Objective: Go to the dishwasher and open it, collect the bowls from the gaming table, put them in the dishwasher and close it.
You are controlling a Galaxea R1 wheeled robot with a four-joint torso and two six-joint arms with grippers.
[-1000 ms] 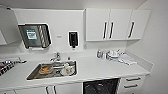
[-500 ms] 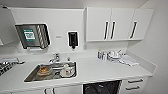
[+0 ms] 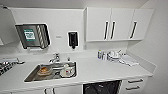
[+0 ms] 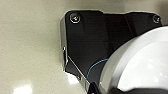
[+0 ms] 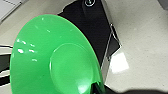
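From the remote rig I face the kitchen's white countertop, its stainless-steel sink full of dishes. Below the counter, right of the sink, a dark opening is, I judge, the dishwasher standing open. The right wrist view has a bright green plastic bowl looming close, seemingly carried; a white rounded bowl looms by the left. Each pincer is holding its bowl. Loading is in hand: next calls for lowering toward the racks.

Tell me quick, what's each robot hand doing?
Left end effector: holding a round white bowl.
Right end effector: holding a round bright green plastic bowl.
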